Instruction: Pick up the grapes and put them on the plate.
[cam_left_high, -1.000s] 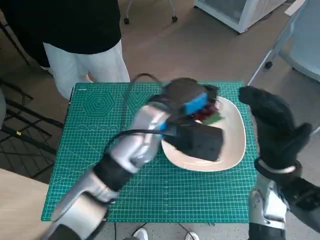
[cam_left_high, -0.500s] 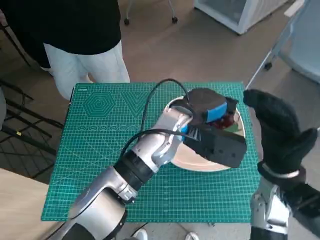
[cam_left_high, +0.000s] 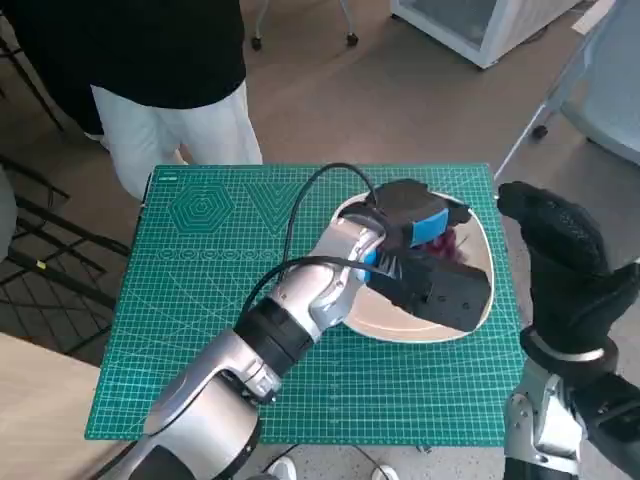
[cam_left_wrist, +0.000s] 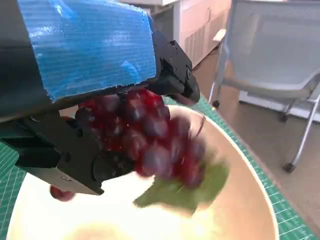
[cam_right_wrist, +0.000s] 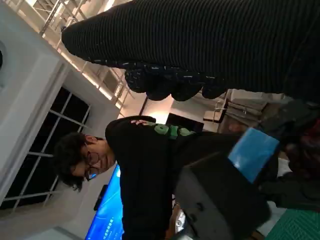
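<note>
A small table carries a green cutting mat (printed with a grid and hexagons), and on the mat sits a cream plate.

The left arm reaches forward and across toward the right, its forearm slanting up through the head view. The left robot hand, blue tape on its back, has its black fingers closed. The right robot hand is raised upright, gloved, holding nothing.

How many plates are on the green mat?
1. The plate lies on the mat's right side, under the left hand, which holds the grapes over it.
</note>
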